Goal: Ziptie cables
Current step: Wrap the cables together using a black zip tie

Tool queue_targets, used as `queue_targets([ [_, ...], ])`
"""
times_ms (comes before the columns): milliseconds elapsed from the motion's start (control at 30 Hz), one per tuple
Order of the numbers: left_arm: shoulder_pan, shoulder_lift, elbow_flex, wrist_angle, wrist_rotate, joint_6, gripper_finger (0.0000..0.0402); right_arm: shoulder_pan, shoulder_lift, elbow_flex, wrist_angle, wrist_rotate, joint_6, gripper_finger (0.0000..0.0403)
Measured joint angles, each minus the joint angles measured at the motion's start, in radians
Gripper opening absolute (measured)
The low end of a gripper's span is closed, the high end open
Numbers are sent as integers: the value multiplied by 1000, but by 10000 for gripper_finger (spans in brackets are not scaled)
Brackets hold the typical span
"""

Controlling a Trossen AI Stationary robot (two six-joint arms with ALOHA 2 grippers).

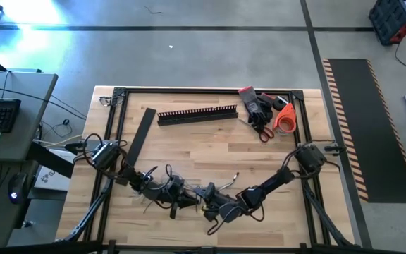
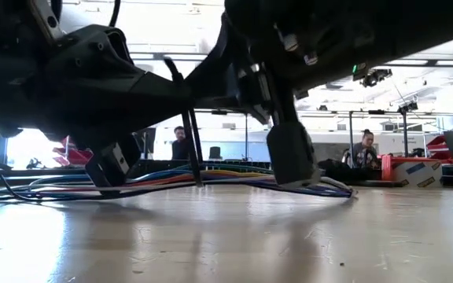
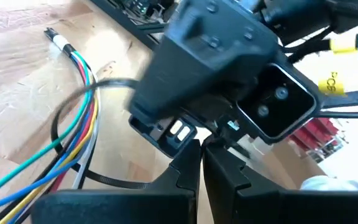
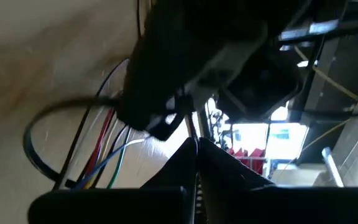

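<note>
A bundle of coloured cables (image 3: 82, 124) lies on the wooden table near its front edge (image 1: 162, 185), with wires fanning toward the left. A thin black zip tie (image 3: 61, 112) loops around the bundle, and its strap stands up from the cables in the low view (image 2: 195, 149). My left gripper (image 1: 182, 197) and my right gripper (image 1: 204, 206) meet tip to tip over the bundle, both shut. In the left wrist view my left gripper's (image 3: 201, 152) tips sit just under the right hand's body. The right wrist view shows my right gripper (image 4: 194, 149) facing the left hand. My left gripper lies about level, coming from the table's left. The zip tie's strap (image 3: 135, 184) runs in under its shut fingers; the exact place of contact is hidden by the fingers themselves. The loop lies slack around the cables on the table. My right gripper comes nearly level from the table's right. A thin dark strip, apparently the zip tie's free end (image 4: 191, 121), runs out from between its shut fingertips toward the left hand. Which part of the tie it has cannot be told.
At the far side lie a black comb-toothed duct (image 1: 197, 114), a flat black strip (image 1: 141, 137), dark gloves (image 1: 256, 106), red-handled scissors (image 1: 263, 130) and an orange tape roll (image 1: 285, 118). A black frame (image 1: 118, 120) rims the table. People sit in the room behind (image 2: 366, 149).
</note>
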Motion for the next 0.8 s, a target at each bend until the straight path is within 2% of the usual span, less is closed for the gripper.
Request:
queue_targets([
  [133, 10, 0, 0, 3, 12, -7, 0, 14, 0, 4, -5, -4, -57, 0],
  [333, 22, 0, 0, -1, 24, 1, 0, 34, 0, 5, -41, -38, -52, 0],
  [533, 27, 0, -1, 3, 16, 30, 0, 24, 0, 5, -41, -7, 28, 4],
  [667, 17, 0, -1, -14, -12, 60, 0, 22, 0, 5, -40, -7, 109, 41],
  [800, 0, 0, 1, -38, -56, 94, 0, 29, 0, 5, -43, 35, 201, 109],
])
